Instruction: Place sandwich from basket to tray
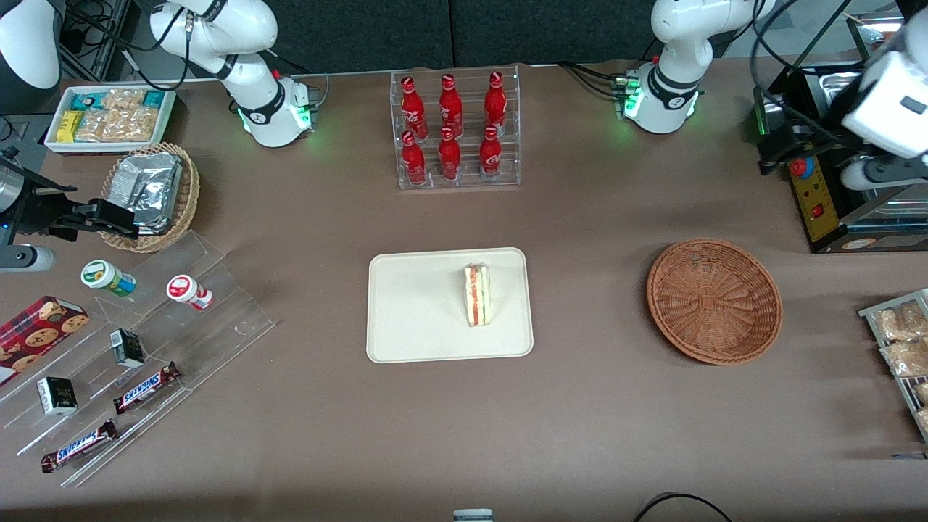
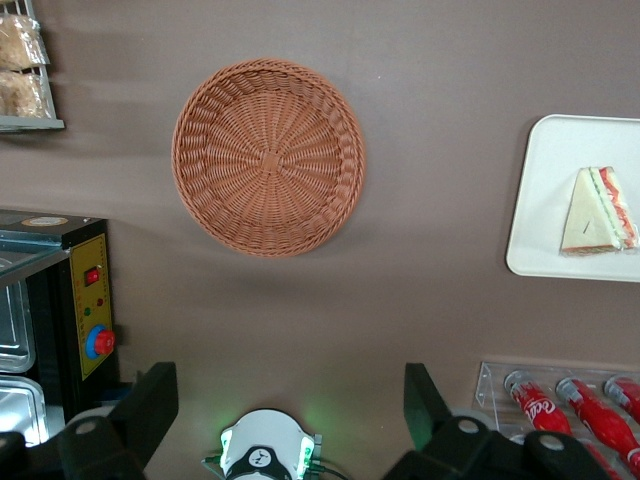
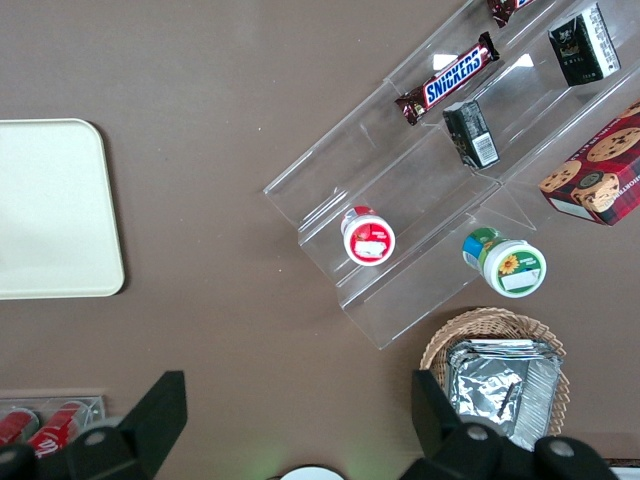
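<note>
Sandwich (image 1: 477,295) is already seen lying on the tray (image 1: 406,319), standing on its side, long axis running toward and away from the front camera, cut edge with red/green filling facing up. Basket (image 1: 714,300) is seen empty.

Left gripper (image 2: 290,400) is held high near the working arm's end of the table, fingers (image 2: 150,395) spread wide, nothing held. In the left wrist view the basket (image 2: 268,157) sits almost straight below the gripper; the sandwich (image 2: 598,210) and tray (image 2: 545,200) lie well off sideways, toward the parked arm's end.

Judged: placement done, only retreat left. No move toward the sandwich is called for.

Writing read: "SNICKERS" on two bars (image 1: 147,387) on the clear acrylic steps (image 1: 217,319); Coca-Cola script on the red bottles (image 1: 449,127) in the clear rack. Other labels can't be read.
</note>
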{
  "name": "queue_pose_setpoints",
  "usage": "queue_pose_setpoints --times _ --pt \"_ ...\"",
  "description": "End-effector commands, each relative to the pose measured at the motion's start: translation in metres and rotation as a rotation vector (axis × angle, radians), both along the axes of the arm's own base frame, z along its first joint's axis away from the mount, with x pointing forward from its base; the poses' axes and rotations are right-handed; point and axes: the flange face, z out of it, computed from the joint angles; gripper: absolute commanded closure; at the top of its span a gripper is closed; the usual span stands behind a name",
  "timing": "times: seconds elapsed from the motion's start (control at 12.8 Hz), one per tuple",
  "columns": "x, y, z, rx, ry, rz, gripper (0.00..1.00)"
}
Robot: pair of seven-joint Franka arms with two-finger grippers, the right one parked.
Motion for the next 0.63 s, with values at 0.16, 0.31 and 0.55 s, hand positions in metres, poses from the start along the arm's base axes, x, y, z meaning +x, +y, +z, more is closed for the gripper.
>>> queue_pose_setpoints --times 0.16,0.31,0.55 --pt "-0.035 0.019 -0.003 -0.038 -0.033 -0.021 0.0" --pt "-0.028 0.015 -0.001 -0.057 -0.048 -0.026 0.0" --pt "-0.019 -0.01 -0.001 -0.003 -0.059 -0.074 0.0"
